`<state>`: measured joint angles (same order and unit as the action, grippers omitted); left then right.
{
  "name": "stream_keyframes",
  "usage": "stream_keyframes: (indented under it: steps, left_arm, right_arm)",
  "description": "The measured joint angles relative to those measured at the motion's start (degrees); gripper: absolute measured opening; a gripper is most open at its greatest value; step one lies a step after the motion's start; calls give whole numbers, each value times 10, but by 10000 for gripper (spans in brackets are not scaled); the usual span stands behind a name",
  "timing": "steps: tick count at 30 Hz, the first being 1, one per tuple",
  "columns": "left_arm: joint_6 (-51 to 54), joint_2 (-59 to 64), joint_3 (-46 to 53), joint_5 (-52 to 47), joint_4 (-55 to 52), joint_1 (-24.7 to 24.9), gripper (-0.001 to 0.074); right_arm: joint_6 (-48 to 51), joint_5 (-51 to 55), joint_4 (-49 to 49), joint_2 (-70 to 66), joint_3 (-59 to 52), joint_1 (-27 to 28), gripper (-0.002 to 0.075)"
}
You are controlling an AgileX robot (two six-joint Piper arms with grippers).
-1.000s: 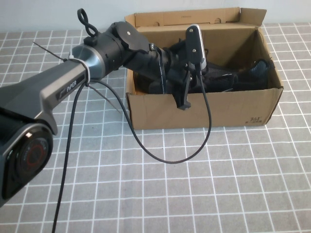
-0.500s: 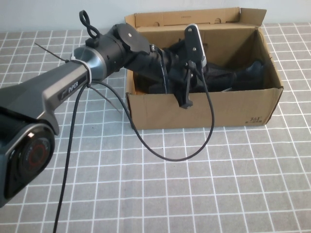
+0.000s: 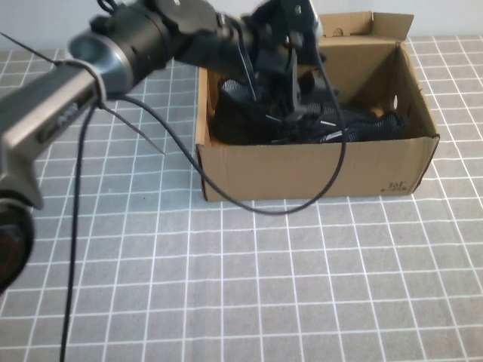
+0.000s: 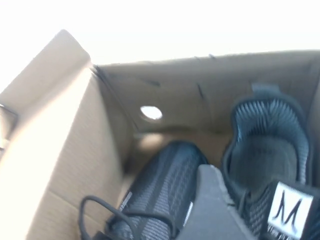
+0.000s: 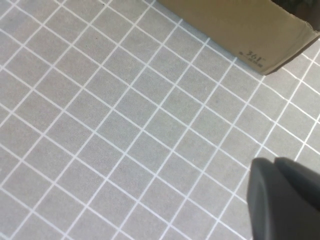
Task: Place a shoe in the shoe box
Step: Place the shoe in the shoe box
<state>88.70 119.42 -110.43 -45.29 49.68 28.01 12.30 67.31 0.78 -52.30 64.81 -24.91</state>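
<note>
Two shoes sit in the shoe box [image 3: 317,170]. The shoe [image 4: 165,192] I handle looks light, soft mesh; I'd grab its collar. Left gripper [image 3: 290,72] above box, jaws part open. Right gripper [image 5: 285,200] pressed together beside box.

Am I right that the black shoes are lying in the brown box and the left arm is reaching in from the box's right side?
Not quite: in the high view the left gripper comes in from the shoe box's left side. The shoes do lie inside.
</note>
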Motion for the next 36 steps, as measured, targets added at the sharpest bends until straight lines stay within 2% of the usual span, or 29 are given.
stream_keyframes:
  steps: [4,6,10,12,15,20,25,29,36]
  left_arm:
    - [-55,-30,0,0,0,0,391]
    - [-89,-48,0,0,-1,0,361]
    - [-184,-83,0,0,-39,0,221]
    - [-240,-101,0,-1,-71,0,114]
    - [-284,-123,0,-4,-118,0,34]
    - [-299,-156,-1,-14,-167,0,4]
    - [-323,-177,0,-104,-216,0,1]
    - [-399,-199,0,-118,-258,-1,0]
    - [-509,-294,8,-134,-309,-2,0]
  right_arm:
    - [0,0,0,0,0,0,-16]
    - [0,0,0,0,0,0,-16]
    - [0,-1,0,0,0,0,-16]
    - [0,-5,0,0,0,0,-16]
    - [0,-17,1,0,0,0,-16]
    - [0,-26,21,1,0,0,-16]
    - [-10,-54,45,24,0,0,-16]
    - [-25,-53,53,62,0,0,-16]
    - [-52,9,55,173,-3,0,-16]
